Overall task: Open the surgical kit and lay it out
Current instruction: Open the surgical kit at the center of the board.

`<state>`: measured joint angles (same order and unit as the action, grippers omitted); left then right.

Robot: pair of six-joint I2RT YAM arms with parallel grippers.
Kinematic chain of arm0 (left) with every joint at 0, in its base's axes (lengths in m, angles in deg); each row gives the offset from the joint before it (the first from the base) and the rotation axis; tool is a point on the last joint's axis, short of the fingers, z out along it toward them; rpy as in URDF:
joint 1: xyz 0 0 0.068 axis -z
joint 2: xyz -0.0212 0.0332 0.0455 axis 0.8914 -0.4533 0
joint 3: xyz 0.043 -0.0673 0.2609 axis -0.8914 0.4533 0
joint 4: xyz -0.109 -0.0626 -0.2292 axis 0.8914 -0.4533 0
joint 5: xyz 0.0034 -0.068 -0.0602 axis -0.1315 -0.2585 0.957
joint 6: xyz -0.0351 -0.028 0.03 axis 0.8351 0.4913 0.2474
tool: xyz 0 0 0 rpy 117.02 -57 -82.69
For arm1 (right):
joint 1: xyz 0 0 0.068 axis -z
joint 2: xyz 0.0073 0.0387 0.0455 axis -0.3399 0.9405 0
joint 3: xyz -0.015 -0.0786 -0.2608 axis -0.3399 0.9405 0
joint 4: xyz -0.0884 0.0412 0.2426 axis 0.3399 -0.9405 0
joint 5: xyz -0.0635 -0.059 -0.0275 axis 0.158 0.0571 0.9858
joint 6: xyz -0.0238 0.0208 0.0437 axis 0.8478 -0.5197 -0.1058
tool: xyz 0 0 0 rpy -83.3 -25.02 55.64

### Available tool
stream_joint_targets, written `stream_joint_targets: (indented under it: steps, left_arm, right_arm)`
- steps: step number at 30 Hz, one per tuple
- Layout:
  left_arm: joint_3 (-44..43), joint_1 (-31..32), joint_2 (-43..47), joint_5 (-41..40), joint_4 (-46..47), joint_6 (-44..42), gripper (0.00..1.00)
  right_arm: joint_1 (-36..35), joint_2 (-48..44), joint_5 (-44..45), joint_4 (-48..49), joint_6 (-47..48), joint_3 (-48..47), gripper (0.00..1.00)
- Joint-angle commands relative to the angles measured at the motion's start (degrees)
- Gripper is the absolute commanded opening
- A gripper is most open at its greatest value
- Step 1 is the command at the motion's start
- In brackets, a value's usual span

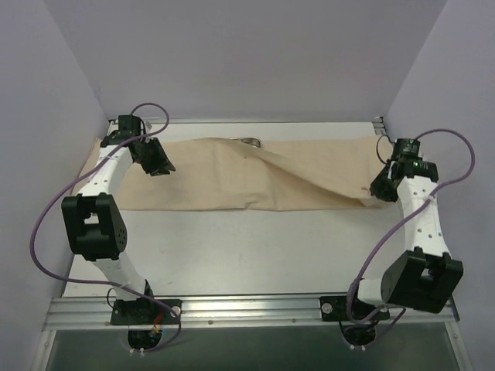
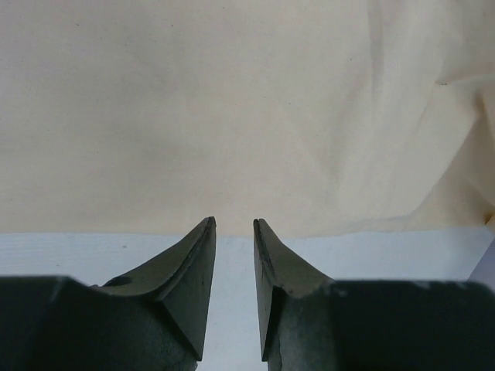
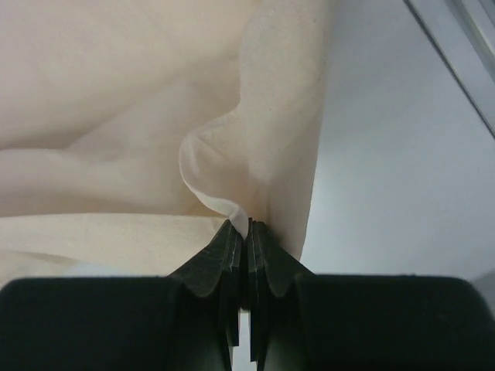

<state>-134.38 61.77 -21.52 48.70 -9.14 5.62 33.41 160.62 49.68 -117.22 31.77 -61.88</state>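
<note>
**White tabletop, beige wrap pinched at its right end**

White tabletop [image 1: 247,247] runs between pale walls, and the cloth wrap [image 1: 232,174] lies across its far half as a long band, flat on the left and rucked into a ridge on the right. My left fingers [image 1: 158,164] hover over the wrap's left part. On the left wrist camera they [image 2: 209,236] stand a narrow gap apart with nothing between them, tips at the cloth's [image 2: 232,116] edge. My right fingers [image 1: 380,189] are at the wrap's right end, and up close they [image 3: 247,228] are clamped on a thin fold of the fabric [image 3: 116,116]. A sliver of metal [image 1: 249,141] peeks out at the far edge; I can't tell what it is.
</note>
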Motion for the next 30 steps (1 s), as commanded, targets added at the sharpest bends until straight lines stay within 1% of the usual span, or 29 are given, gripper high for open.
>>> stream_joint_targets:
  steps: [1,2,3,4,5,6,7,8,9,10,11,12,13,14,15,17,18,19,20,21,22,23,24,27,30]
  left_arm:
    - [1.2,0.0,2.9,-0.2,1.1,1.4,0.35]
    - [1.3,0.0,2.9,-0.1,1.5,1.7,0.35]
    - [1.4,0.0,2.8,0.2,1.8,1.8,0.35]
    - [1.4,0.0,2.5,0.2,1.8,1.7,0.35]
    - [1.4,0.0,2.4,0.1,1.8,1.5,0.36]
    - [1.3,0.0,1.8,0.3,1.7,1.4,0.36]
    - [0.8,0.0,1.5,0.2,1.2,1.2,0.36]
    - [0.7,0.0,1.3,0.2,1.1,0.7,0.37]
    - [0.4,-0.1,0.9,0.3,0.7,0.4,0.37]
    - [0.3,-0.1,0.6,0.6,0.4,0.3,0.38]
    - [0.4,-0.1,0.6,0.8,0.4,0.2,0.38]
    - [0.6,-0.1,0.7,0.8,0.6,0.1,0.41]
    - [1.0,0.0,1.0,1.4,1.4,0.1,0.42]
    - [1.3,-0.1,1.1,1.6,1.6,0.2,0.43]
    - [1.3,0.0,1.1,1.7,1.5,0.5,0.44]
    - [1.3,-0.1,1.1,1.6,1.2,1.4,0.45]
    - [1.3,-0.1,1.1,1.6,1.1,1.7,0.46]
    - [1.2,-0.1,1.1,1.6,1.0,2.0,0.46]
    - [1.2,-0.1,1.2,1.4,0.8,2.6,0.46]
    - [1.2,0.0,1.3,1.1,0.9,2.8,0.46]
    - [1.4,-0.1,1.5,1.0,0.8,2.9,0.46]
    - [1.6,0.0,1.7,0.9,0.7,3.4,0.46]
    - [1.7,-0.2,1.7,0.7,0.5,3.6,0.46]
    - [1.9,-0.2,2.2,-0.3,-0.3,4.2,0.46]
    - [1.7,-0.2,2.6,-0.6,-1.5,4.7,0.46]
  right_arm:
    - [0.4,-6.9,5.8,-7.6,-1.6,9.4,0.0]
    - [0.6,-7.6,4.8,-7.1,-1.2,13.6,0.0]
    - [0.6,-8.1,3.3,-6.7,-1.1,14.6,0.09]
    - [0.5,-7.7,2.0,-6.3,-0.9,14.2,0.25]
    - [0.3,-7.0,-2.5,-5.7,-0.6,11.4,0.42]
    - [0.1,-4.7,-4.4,-4.2,-0.6,9.2,0.63]
    - [-0.9,-3.0,-5.5,-3.7,-0.9,6.7,0.69]
    - [-4.5,-1.2,-4.6,-3.6,-1.5,3.6,0.78]
    - [-6.8,3.0,-3.6,-3.7,-2.2,-2.9,0.88]
    - [-9.3,5.4,-3.0,-3.6,-2.2,-6.3,0.91]
    - [-13.3,7.6,-2.7,-3.1,-1.9,-9.5,0.93]
    - [-16.1,12.2,-3.6,-2.0,-0.9,-14.7,0.95]
    - [-17.9,14.4,-5.6,-0.5,0.4,-16.5,0.96]
    - [-19.4,16.6,-8.4,2.3,1.4,-18.4,0.97]
    - [-22.3,21.6,-13.6,3.2,3.3,-22.4,0.97]
    - [-25.7,26.7,-17.8,4.4,5.6,-27.0,0.97]
    - [-27.6,31.3,-17.8,4.2,7.0,-29.7,0.97]
    - [-31.6,33.7,-15.2,3.9,10.2,-35.5,0.96]
    - [-33.5,35.8,-13.9,3.6,11.8,-38.4,0.96]
    - [-35.1,39.8,-12.9,3.5,13.0,-41.1,0.95]
    - [-37.9,41.8,-10.8,3.3,15.0,-46.2,0.94]
    - [-38.8,43.5,-10.0,3.7,15.8,-48.2,0.92]
    - [-39.6,46.1,-9.5,4.5,16.2,-49.7,0.86]
    - [-42.0,48.6,-9.3,8.8,17.3,-50.7,0.76]
    - [-43.9,50.1,-7.4,10.6,19.8,-50.6,0.74]
